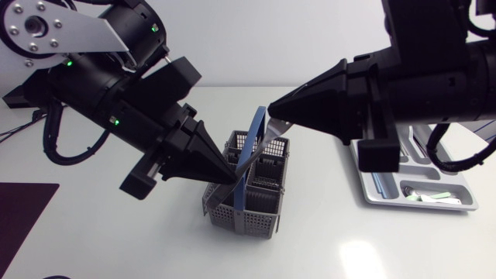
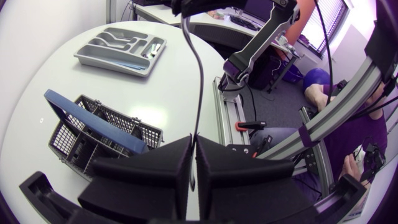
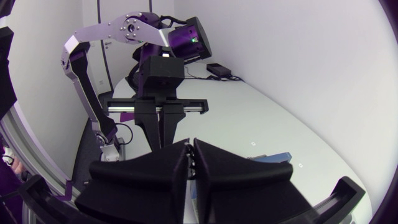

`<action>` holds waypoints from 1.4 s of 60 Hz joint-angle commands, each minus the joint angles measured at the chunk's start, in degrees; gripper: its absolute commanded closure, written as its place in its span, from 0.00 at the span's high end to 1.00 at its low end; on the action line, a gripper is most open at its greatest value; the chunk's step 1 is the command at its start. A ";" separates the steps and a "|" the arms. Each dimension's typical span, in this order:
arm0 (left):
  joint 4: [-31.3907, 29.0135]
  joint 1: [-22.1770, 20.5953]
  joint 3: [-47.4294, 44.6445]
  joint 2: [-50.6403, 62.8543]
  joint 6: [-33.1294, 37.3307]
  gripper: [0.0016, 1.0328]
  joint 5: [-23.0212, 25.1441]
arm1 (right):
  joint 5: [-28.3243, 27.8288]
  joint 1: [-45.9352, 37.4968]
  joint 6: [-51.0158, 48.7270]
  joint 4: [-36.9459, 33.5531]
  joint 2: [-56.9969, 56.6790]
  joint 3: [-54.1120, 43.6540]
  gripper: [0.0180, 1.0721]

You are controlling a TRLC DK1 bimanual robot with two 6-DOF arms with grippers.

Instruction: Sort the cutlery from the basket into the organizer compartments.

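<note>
While cutlery [image 1: 431, 196] lies in organizer [image 1: 380, 198] | grippers hold a utensil [image 1: 267, 138] | left tool [image 1: 233, 180], right tool [image 1: 271, 111] both pressed together

I see the grey mesh cutlery basket [image 1: 249, 222] standing mid-worktop [image 1: 139, 242], its blue handle [image 1: 245, 177] raised. The grey compartmented organizer [image 1: 385, 198] lies well apart to its right, with cutlery [image 1: 430, 197] in several compartments.

Bright overhead light, soft shadows, mild glare

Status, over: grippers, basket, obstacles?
Left gripper shut, at grey mesh basket. Right gripper at its blue handle, holding a utensil. Upright handle crosses basket opening.
</note>
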 commanded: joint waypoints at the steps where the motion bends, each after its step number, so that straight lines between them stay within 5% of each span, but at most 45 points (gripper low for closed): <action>1: -0.86 1.14 1.89 -0.05 -1.84 0.03 -0.07 | 1.38 -0.99 1.62 0.59 -0.91 -1.42 0.30; 7: -0.86 1.85 1.54 -0.31 -1.76 0.03 -0.07 | 1.64 -0.99 2.06 1.12 -1.79 -1.42 0.52; 11: -0.86 2.28 1.27 -0.93 -1.93 0.03 -0.07 | 2.17 -0.99 2.85 1.73 -2.32 -1.50 0.58; 29: 6.43 4.75 -1.54 -4.97 -8.52 0.03 -1.39 | 5.95 -3.37 6.89 5.42 -3.46 -1.77 0.60; 49: 30.86 -1.85 -8.40 -7.52 -27.60 0.03 -20.64 | 10.25 -4.51 13.48 8.23 1.64 -0.62 0.60; 71: 39.39 -5.54 -7.87 -3.39 -32.25 0.03 -35.58 | 10.08 -5.65 17.97 9.11 13.59 7.29 0.59; 84: 41.32 -5.71 -7.52 -1.98 -32.87 0.03 -36.20 | 8.23 -5.74 19.99 10.34 19.48 11.15 0.60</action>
